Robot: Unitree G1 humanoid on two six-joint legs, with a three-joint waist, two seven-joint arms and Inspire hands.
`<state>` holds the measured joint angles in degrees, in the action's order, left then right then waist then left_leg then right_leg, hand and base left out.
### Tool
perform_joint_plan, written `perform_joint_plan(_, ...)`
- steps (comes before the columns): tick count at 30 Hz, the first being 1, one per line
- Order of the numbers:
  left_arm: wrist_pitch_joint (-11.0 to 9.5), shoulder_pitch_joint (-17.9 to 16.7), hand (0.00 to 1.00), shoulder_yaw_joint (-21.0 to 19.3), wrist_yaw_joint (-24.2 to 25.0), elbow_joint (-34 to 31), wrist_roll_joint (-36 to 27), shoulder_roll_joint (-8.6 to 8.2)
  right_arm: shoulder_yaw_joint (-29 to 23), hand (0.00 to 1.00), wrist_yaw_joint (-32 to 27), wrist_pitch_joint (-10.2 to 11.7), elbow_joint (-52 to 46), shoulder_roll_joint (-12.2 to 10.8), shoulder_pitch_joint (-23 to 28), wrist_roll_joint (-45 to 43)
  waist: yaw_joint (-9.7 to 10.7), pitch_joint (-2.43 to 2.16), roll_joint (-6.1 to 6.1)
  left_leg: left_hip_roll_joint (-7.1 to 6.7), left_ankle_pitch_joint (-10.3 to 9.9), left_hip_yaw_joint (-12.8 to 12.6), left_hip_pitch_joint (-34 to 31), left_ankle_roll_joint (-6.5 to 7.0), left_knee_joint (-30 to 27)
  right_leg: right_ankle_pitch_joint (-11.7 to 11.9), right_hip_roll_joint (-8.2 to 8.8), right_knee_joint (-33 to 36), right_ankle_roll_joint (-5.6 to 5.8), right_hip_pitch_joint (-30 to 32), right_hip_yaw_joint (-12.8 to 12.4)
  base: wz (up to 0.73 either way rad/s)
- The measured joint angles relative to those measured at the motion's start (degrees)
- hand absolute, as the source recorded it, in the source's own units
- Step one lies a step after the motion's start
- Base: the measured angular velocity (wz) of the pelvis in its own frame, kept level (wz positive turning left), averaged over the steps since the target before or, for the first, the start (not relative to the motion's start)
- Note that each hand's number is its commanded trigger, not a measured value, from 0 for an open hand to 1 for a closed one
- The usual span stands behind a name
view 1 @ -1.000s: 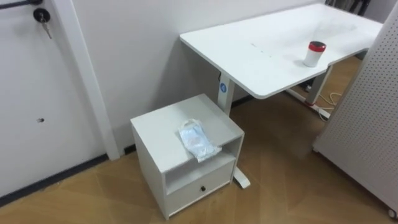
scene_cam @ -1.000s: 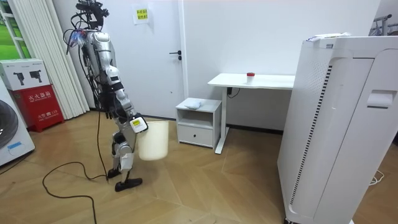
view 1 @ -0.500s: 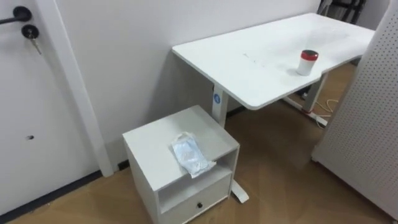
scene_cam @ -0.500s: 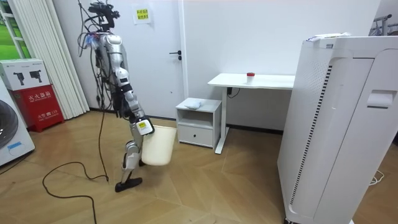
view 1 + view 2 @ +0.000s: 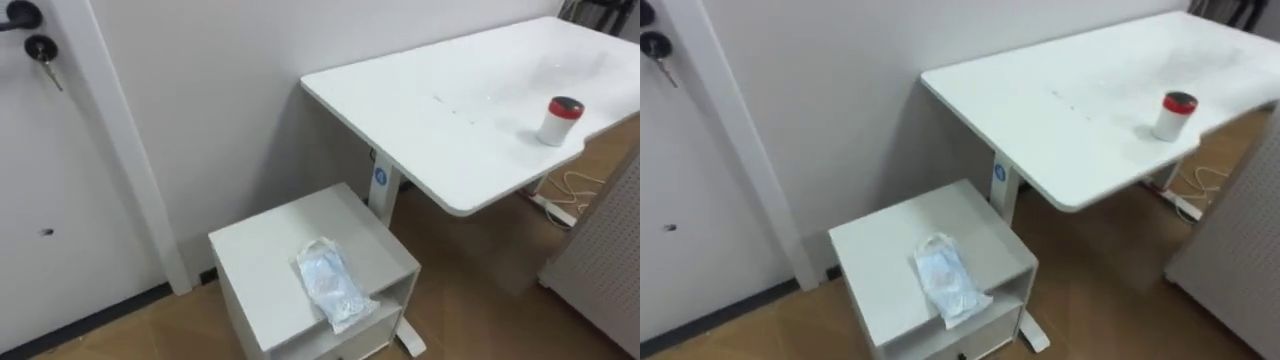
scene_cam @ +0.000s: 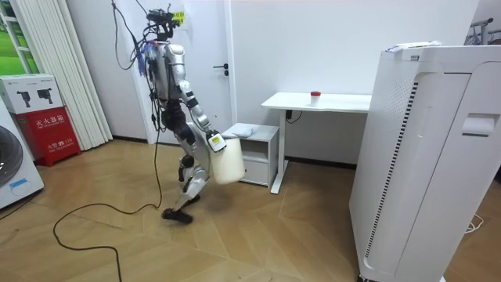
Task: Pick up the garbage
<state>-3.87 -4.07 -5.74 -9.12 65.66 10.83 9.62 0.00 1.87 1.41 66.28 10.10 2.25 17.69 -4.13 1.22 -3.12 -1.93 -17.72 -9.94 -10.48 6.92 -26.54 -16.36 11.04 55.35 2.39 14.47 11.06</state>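
Garbage (image 5: 335, 285): a crumpled pale plastic bag, lying on top of the small white cabinet (image 5: 262, 252), toward its near right edge, one corner hanging slightly over the open shelf below. To the right and farther off you have the white desk (image 5: 450, 105); its leg stands just beside the cabinet's right side. A white cup with a red lid (image 5: 560, 120) sits upright near the desk's near right edge. Far left, a door with a key (image 5: 42, 52) hanging in its lock.

In the room view you find the robot mid-stride on the wood floor, near the cabinet on the room view's left, facing it. Its right hand (image 6: 213, 142) is at the rim of a cream bin (image 6: 228, 166) that hangs in front of its legs; that hand is grasping it.
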Motion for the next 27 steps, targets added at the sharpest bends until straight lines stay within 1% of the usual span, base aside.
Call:
perform_joint_plan(1,-0.95,0.05,0.00,0.33,-0.28,-0.99,-0.08,-0.11,-0.03,1.00,-0.01,0.58,-0.12,0.01,-0.16,0.23,0.10,-0.21,0.80,0.78,-0.10,0.27,0.30,-0.23,0.89,-0.69,-0.62,-5.11,-0.10,2.45,0.45,-0.07)
perform_joint_plan(2,-1.22,0.08,0.00,0.40,-0.40,-1.56,-0.13,-0.17,0.00,1.00,-0.01,0.78,-0.09,0.02,-0.20,0.61,0.36,-0.34,0.98,0.96,-0.07,0.59,0.54,-0.34,1.27,-0.70,-0.78,-8.74,-0.10,3.09,0.58,0.08)
perform_joint_plan(3,-1.87,0.08,0.00,0.58,-0.50,-2.72,-0.57,-0.21,0.10,1.00,-0.13,1.27,0.16,-0.01,-0.16,1.69,0.76,-0.38,1.08,1.13,-0.09,0.88,1.43,-0.65,2.36,-0.40,-1.01,-17.48,-0.08,2.83,0.69,0.15)
perform_joint_plan(4,-2.59,0.37,0.00,1.20,-1.00,-3.27,-0.67,-0.15,0.75,1.00,-0.16,2.13,0.68,0.01,0.10,2.46,0.97,-0.42,0.98,1.13,-0.17,1.12,2.52,-1.06,3.01,1.55,-1.82,-27.19,-0.03,2.19,-0.11,0.15)
perform_joint_plan(5,-2.88,0.62,0.00,1.60,-1.35,-3.33,-0.65,-0.23,1.00,1.00,-0.09,2.51,0.84,0.02,0.19,2.56,0.93,-0.49,0.92,1.25,-0.37,1.41,2.96,-1.41,3.13,4.47,-2.43,-30.07,0.62,1.97,-0.73,0.26)
perform_joint_plan(6,-3.32,1.02,0.00,2.24,-1.73,-3.37,-0.67,-0.53,1.06,1.00,0.07,3.32,1.54,-0.11,0.36,2.64,1.70,-0.74,1.32,1.59,-0.57,2.23,3.72,-2.06,3.29,8.36,-3.50,-31.98,0.81,0.60,-1.19,0.27)
perform_joint_plan(7,-3.93,1.12,0.00,2.66,-1.76,-3.59,-0.46,-1.01,1.09,1.00,0.20,4.24,2.61,-0.13,0.23,2.64,2.15,-1.07,1.86,2.20,-0.26,2.18,4.78,-2.65,4.42,8.66,-4.45,-33.70,0.47,-0.96,-0.70,0.19)
perform_joint_plan(8,-4.41,1.07,0.00,2.66,-1.78,-3.78,-0.06,-1.30,1.13,1.00,0.53,4.94,3.10,-0.14,0.10,2.51,2.40,-1.01,2.10,2.51,0.28,2.10,5.74,-3.50,5.77,8.81,-5.05,-34.80,0.24,-1.91,-0.70,-0.03)
perform_joint_plan(9,-4.64,1.12,0.00,2.65,-1.81,-3.78,0.03,-1.31,1.15,1.00,0.90,5.31,3.15,-0.15,0.09,2.52,2.55,-0.95,2.21,2.66,0.49,2.06,6.23,-3.85,6.50,8.82,-5.25,-35.24,0.18,-2.29,-0.73,-0.08)
perform_joint_plan(10,-4.97,1.39,0.00,2.63,-1.90,-3.86,0.08,-1.29,1.27,1.00,1.23,5.93,3.65,-0.24,-0.06,2.51,3.01,-1.07,2.43,3.07,0.67,2.05,6.42,-4.13,7.43,8.87,-5.75,-35.91,0.07,-2.53,-0.74,-0.03)
perform_joint_plan(11,-5.02,2.01,0.00,2.60,-2.26,-4.63,0.04,-1.18,1.44,1.00,1.28,6.26,4.54,-0.19,-0.64,2.53,3.21,-1.00,2.41,3.29,0.75,1.97,6.31,-4.26,7.85,8.85,-6.13,-35.88,0.04,-2.19,-0.82,0.00)
perform_joint_plan(12,-5.04,2.13,0.00,2.62,-2.62,-5.60,0.04,-1.10,1.66,1.00,1.35,6.26,4.95,-0.18,-1.04,2.52,3.42,-0.92,2.26,3.26,0.87,1.96,6.13,-4.48,8.02,8.82,-6.19,-35.87,0.00,-1.93,-0.80,0.00)
perform_joint_plan(13,-5.28,2.78,0.00,2.61,-3.20,-7.31,0.11,-0.94,2.17,1.00,1.39,6.28,5.16,0.05,-1.80,2.50,3.78,-0.81,2.11,3.29,0.94,1.97,5.82,-4.58,8.12,8.81,-6.33,-35.78,-0.03,-1.27,-0.83,0.00)
perform_joint_plan(14,-5.38,3.60,0.00,2.61,-3.39,-7.54,0.14,-0.87,2.24,1.00,1.44,6.28,5.47,0.22,-2.30,2.50,3.85,-0.65,2.08,3.30,0.94,1.97,5.64,-4.58,8.12,8.81,-6.38,-35.76,-0.03,-1.06,-0.93,-0.06)
perform_joint_plan(15,-5.44,5.61,0.00,2.61,-4.04,-7.59,0.15,-0.86,2.77,1.00,1.64,6.25,6.10,0.65,-3.33,2.42,3.91,-0.60,1.93,3.31,0.94,2.03,4.94,-4.58,7.89,8.83,-6.36,-35.56,-0.07,-0.20,-1.24,-0.13)
perform_joint_plan(16,-5.58,7.90,0.00,2.60,-4.53,-7.59,0.20,-0.85,3.39,1.00,1.82,6.24,6.55,0.97,-4.59,1.98,3.95,-0.45,1.80,3.29,0.94,2.05,3.93,-4.58,7.59,8.86,-6.24,-35.61,-0.13,0.68,-1.49,-0.15)
perform_joint_plan(17,-5.72,9.08,0.00,2.60,-4.71,-7.59,0.31,-0.81,3.55,1.00,1.86,6.24,6.83,0.97,-5.20,1.76,3.99,-0.29,1.76,3.26,0.94,2.01,3.50,-4.58,7.47,8.93,-6.22,-35.68,-0.23,1.06,-1.52,-0.12)
perform_joint_plan(19,-7.07,13.60,0.00,2.85,-6.07,-7.54,2.35,-0.22,5.29,1.00,2.08,6.25,7.54,0.88,-7.68,-0.47,4.17,0.08,1.32,3.15,0.94,0.87,1.18,-4.58,7.00,9.31,-6.15,-35.62,-0.45,3.60,-2.02,-0.12)
perform_joint_plan(20,-7.44,14.54,0.00,3.55,-6.62,-7.53,2.35,0.08,5.62,1.00,2.14,6.25,7.59,0.88,-8.36,-0.71,4.36,0.16,1.34,3.16,0.94,0.77,0.48,-4.57,6.76,9.55,-6.15,-35.67,-0.50,4.23,-2.11,-0.14)
perform_joint_plan(21,-8.06,15.99,0.00,4.62,-7.31,-7.45,2.22,0.54,5.69,1.00,2.66,6.31,7.92,0.89,-9.81,-1.09,4.98,0.33,1.56,3.15,0.94,0.64,-0.74,-4.57,6.61,9.93,-6.15,-35.74,-0.51,5.49,-2.21,-0.14)
perform_joint_plan(22,-8.26,17.22,0.00,5.43,-8.19,-7.42,2.23,0.67,6.64,1.00,2.96,6.32,8.38,0.92,-11.29,-1.27,5.45,0.63,1.85,3.11,0.94,0.50,-1.73,-4.57,6.35,10.22,-6.15,-35.70,-0.51,6.58,-2.42,-0.12)
perform_joint_plan(23,-8.26,17.92,0.00,5.92,-8.42,-7.37,2.21,0.67,7.35,1.00,3.03,6.36,8.72,0.94,-12.01,-1.22,5.49,0.91,2.07,3.13,0.94,0.48,-2.27,-4.57,5.93,10.42,-6.16,-35.80,-0.53,6.93,-2.41,-0.12)
perform_joint_plan(25,-8.27,20.43,0.00,7.82,-8.92,-7.17,2.24,0.64,9.82,1.00,2.95,6.38,10.12,0.98,-14.43,-1.18,5.96,1.50,2.82,3.21,0.94,0.09,-5.36,-4.57,3.59,11.01,-6.15,-35.79,-0.62,9.11,-2.87,-0.10)
perform_joint_plan(26,-8.27,20.93,0.00,8.13,-9.07,-7.06,2.24,0.64,10.18,1.00,2.91,6.38,10.31,0.97,-14.91,-1.15,6.12,1.62,3.02,3.27,0.94,-0.29,-5.99,-4.57,3.23,11.12,-6.14,-35.73,-0.65,9.68,-2.97,-0.13)
perform_joint_plan(27,-8.28,21.82,0.00,8.53,-9.53,-6.83,2.26,0.62,10.64,1.00,2.90,6.44,10.42,0.98,-15.71,-0.86,6.32,1.88,3.43,3.30,0.94,-0.77,-6.83,-4.57,3.02,11.19,-6.14,-35.60,-0.67,10.66,-3.21,-0.14)
